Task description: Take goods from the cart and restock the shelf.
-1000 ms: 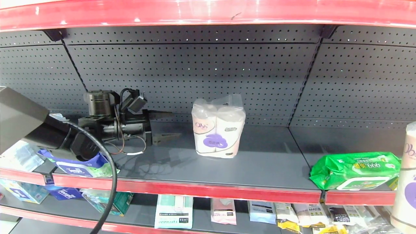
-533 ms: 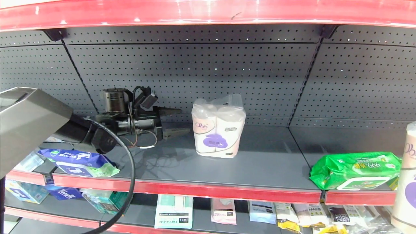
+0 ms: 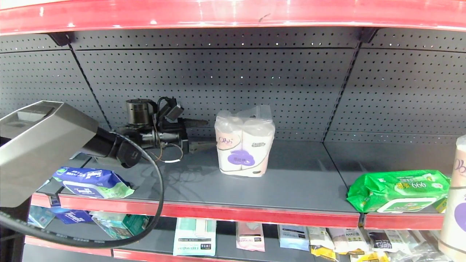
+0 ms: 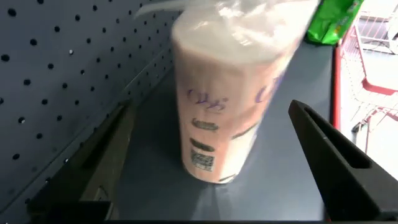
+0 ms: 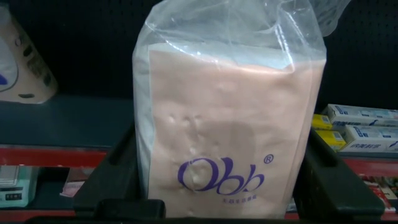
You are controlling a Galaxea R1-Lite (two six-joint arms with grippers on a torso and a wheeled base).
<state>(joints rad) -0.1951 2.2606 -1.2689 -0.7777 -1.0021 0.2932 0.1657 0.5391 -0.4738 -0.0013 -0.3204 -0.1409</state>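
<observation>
A toilet-paper pack (image 3: 244, 142) in clear wrap stands upright mid-shelf, also seen close in the left wrist view (image 4: 233, 99). My left gripper (image 3: 211, 134) (image 4: 211, 109) lies low over the shelf board, just left of that pack and open. Its fingers (image 4: 336, 162) are spread wide, with the pack just ahead of them. My right gripper (image 5: 222, 137) is shut on a second toilet-paper pack (image 5: 230, 124). That pack shows at the head view's right edge (image 3: 455, 196), in front of the shelf.
A green wipes pack (image 3: 397, 189) lies at the shelf's right front, and a blue pack (image 3: 91, 182) at its left front. The red shelf lip (image 3: 218, 211) runs along the front, with the pegboard wall (image 3: 218, 80) behind. Small goods fill the lower shelf (image 3: 255, 236). A red cart frame (image 4: 373, 81) stands beyond.
My left arm has moved to the right along the shelf, bringing its open gripper up to the standing pack. The pack has not moved, and neither has the pack at the right edge.
</observation>
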